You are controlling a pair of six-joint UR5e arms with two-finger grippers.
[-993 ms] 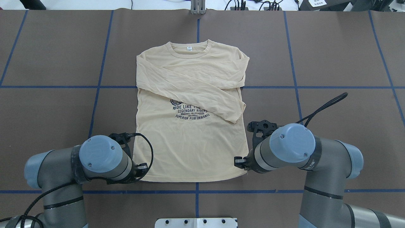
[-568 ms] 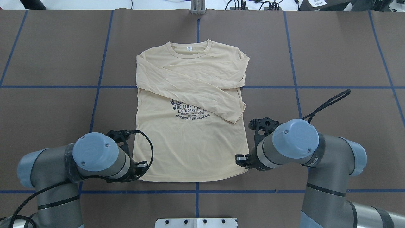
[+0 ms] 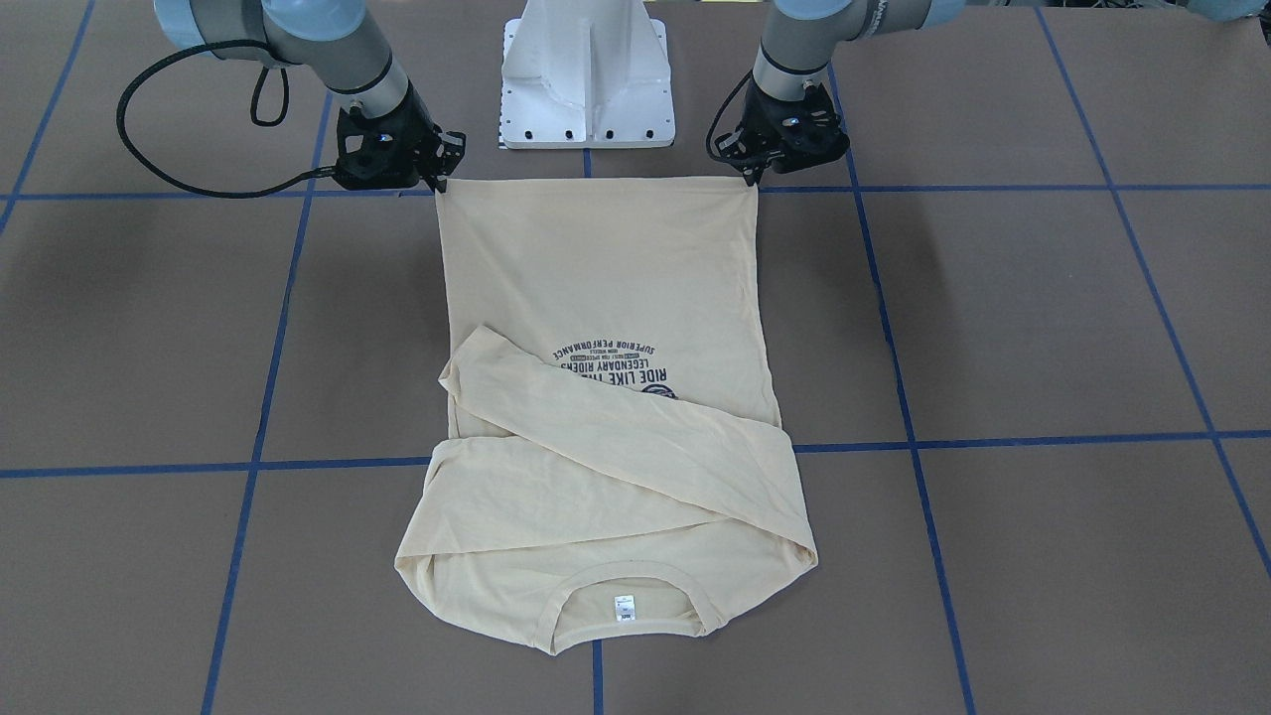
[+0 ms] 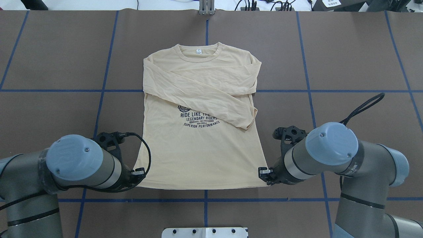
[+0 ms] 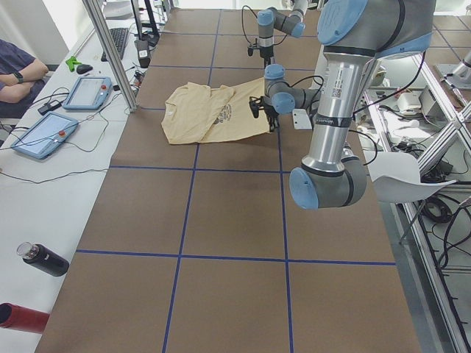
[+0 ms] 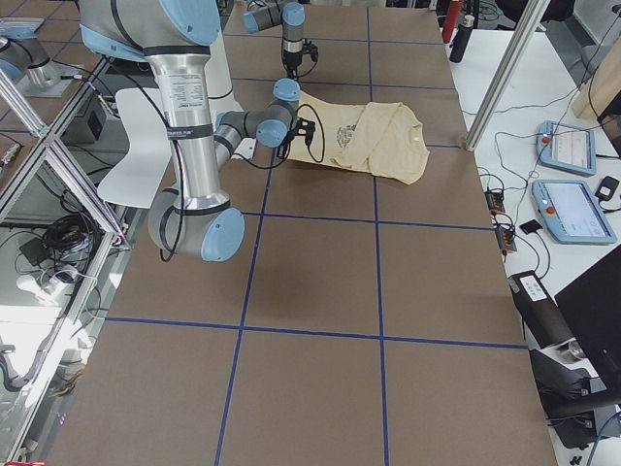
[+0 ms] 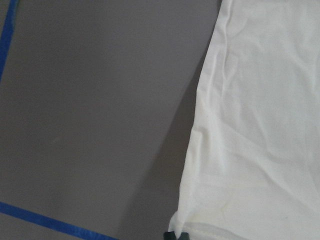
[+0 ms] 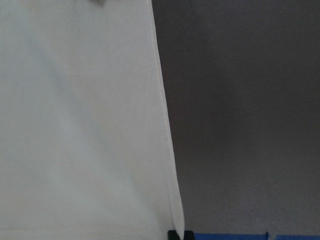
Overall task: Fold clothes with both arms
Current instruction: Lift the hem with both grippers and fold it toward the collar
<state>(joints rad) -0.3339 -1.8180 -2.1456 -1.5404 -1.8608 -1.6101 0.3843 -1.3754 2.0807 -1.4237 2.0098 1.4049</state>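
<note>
The clothes are one cream-yellow long-sleeved T-shirt [image 4: 198, 155] lying face up on the brown table [image 4: 357, 59], collar [image 4: 198, 53] far from me. Both sleeves are folded across the chest, partly covering the navy print [image 4: 198, 119]. My left gripper [image 4: 138, 175] is shut on the near left hem corner [image 7: 186, 225]. My right gripper [image 4: 264, 174] is shut on the near right hem corner [image 8: 172, 220]. The hem runs taut and straight between the left gripper [image 3: 752, 177] and the right gripper [image 3: 439, 185], slightly off the table. The wrists hide the fingertips from above.
The white pedestal base [image 3: 586, 89] stands just behind the hem. Blue tape lines [image 4: 307, 91] grid the table. Beyond the far table edge lie tablets [image 5: 88, 92], cables and bottles [image 5: 43, 261], and a person's folded arms [image 5: 18, 73] show there.
Both arms have risen, left gripper more than right gripper. The hem corners came with them, so the hem is lifted and pulled straight.
</note>
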